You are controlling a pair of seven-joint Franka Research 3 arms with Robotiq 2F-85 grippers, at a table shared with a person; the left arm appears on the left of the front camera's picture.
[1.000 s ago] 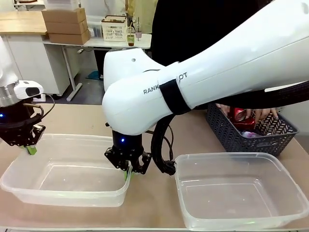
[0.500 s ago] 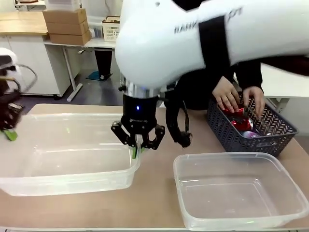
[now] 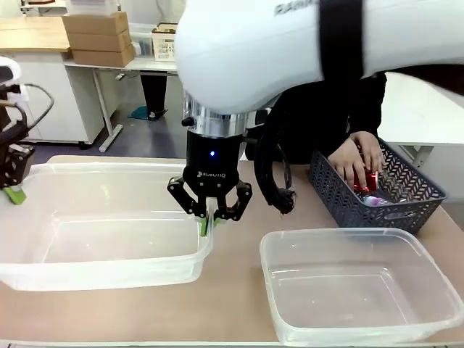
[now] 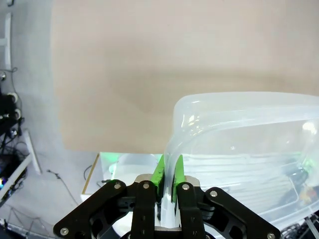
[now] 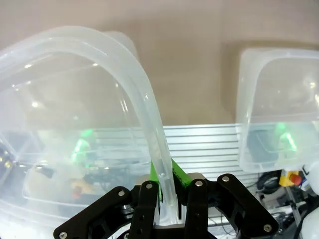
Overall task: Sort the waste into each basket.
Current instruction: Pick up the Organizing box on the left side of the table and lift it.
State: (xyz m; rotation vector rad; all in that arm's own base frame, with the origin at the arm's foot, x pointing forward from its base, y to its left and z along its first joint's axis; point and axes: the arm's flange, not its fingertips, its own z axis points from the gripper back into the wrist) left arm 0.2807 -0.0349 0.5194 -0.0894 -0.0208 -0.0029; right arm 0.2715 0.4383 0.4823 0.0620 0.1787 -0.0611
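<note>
Both grippers hold the left clear basket (image 3: 109, 169) up off the table by its rim. My left gripper (image 3: 13, 193) is shut on its left end, seen close as green pads (image 4: 158, 172) pinching the rim of the basket (image 4: 239, 139). My right gripper (image 3: 209, 222) is shut on the right end, its pads (image 5: 155, 180) clamping the curved rim of that basket (image 5: 142, 94). The second clear basket (image 3: 341, 234) sits on the table at the right, also in the right wrist view as a basket (image 5: 279, 99). Red cans (image 3: 366, 181) of waste lie in a dark lattice basket.
The dark lattice basket (image 3: 348, 206) stands at the back right, with a person's hands (image 3: 355, 159) reaching into it. The right arm's large white body (image 3: 290, 43) crosses the upper middle. Bare table (image 3: 232, 290) lies between the two clear baskets.
Both arms rose and carried the left clear basket upward and slightly back. The person's hands shifted inside the lattice basket.
</note>
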